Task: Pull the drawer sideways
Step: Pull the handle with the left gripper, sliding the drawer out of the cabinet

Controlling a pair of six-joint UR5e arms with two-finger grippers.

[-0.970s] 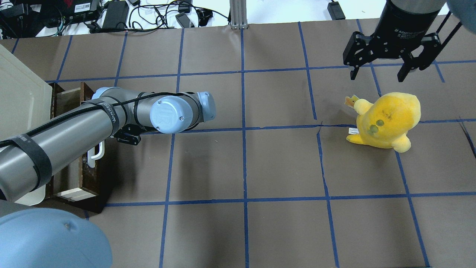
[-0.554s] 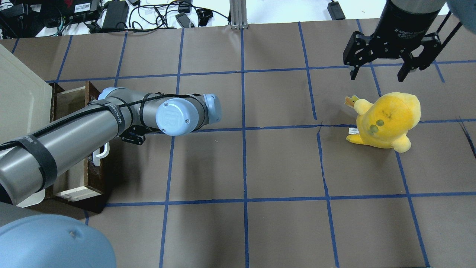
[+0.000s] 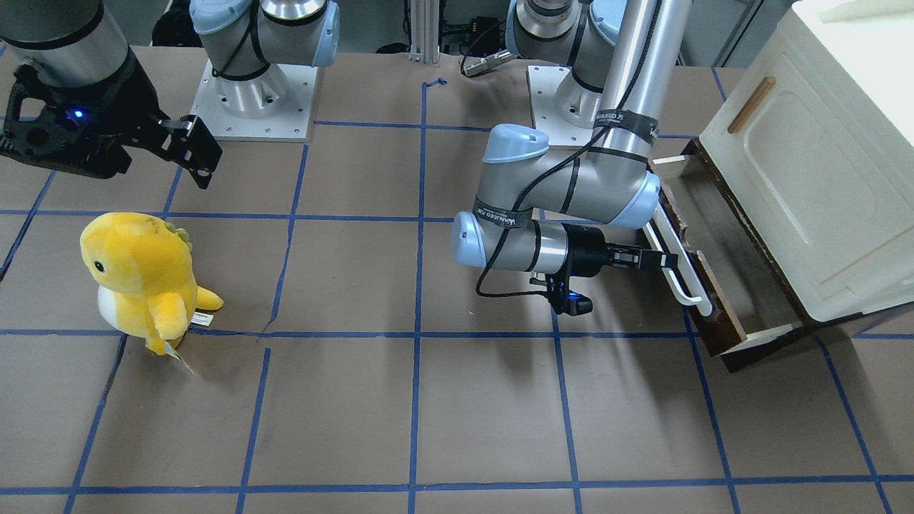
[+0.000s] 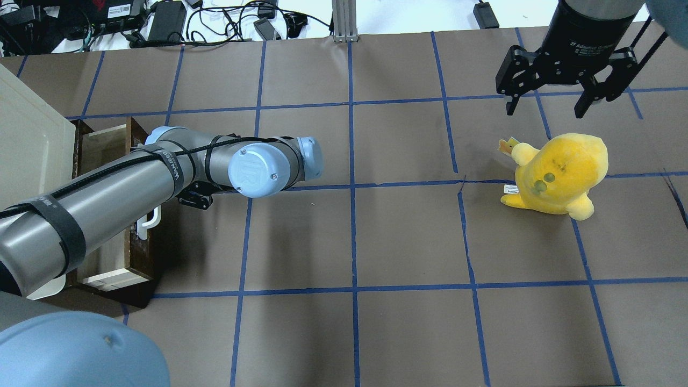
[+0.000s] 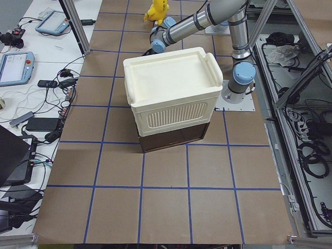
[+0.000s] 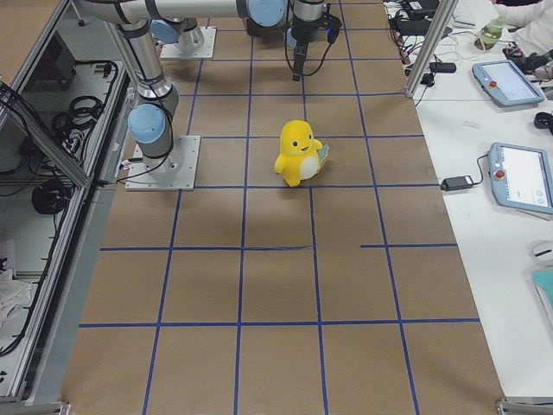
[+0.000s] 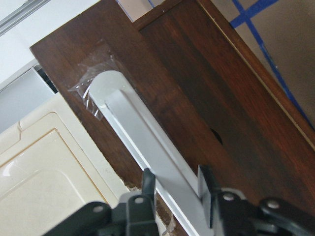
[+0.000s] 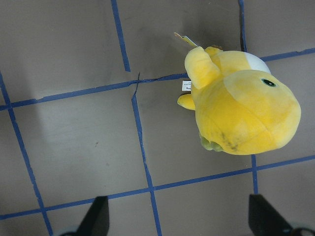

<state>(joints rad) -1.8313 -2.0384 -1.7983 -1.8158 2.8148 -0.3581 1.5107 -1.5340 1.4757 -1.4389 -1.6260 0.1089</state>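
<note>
The drawer [image 3: 714, 303] has a dark brown wooden front and a long white bar handle [image 3: 677, 265]. It stands partly pulled out from under the cream cabinet [image 3: 807, 164]. My left gripper [image 3: 660, 260] is shut on the handle near its middle. In the left wrist view its two black fingers [image 7: 147, 181] sit on either side of the white bar [image 7: 140, 130]. In the overhead view the drawer front [image 4: 141, 252] shows under my left arm. My right gripper [image 4: 545, 111] is open and empty, hovering at the back right.
A yellow plush toy [image 4: 559, 172] stands on the brown paper below my right gripper, also in the right wrist view [image 8: 241, 108]. The cabinet door has a small tan handle [image 3: 751, 104]. Cables and power bricks [image 4: 166, 21] lie beyond the far edge.
My left arm has moved right in the overhead view with the handle in its grip, and the drawer has slid further out of the cabinet. The right arm has not moved.
</note>
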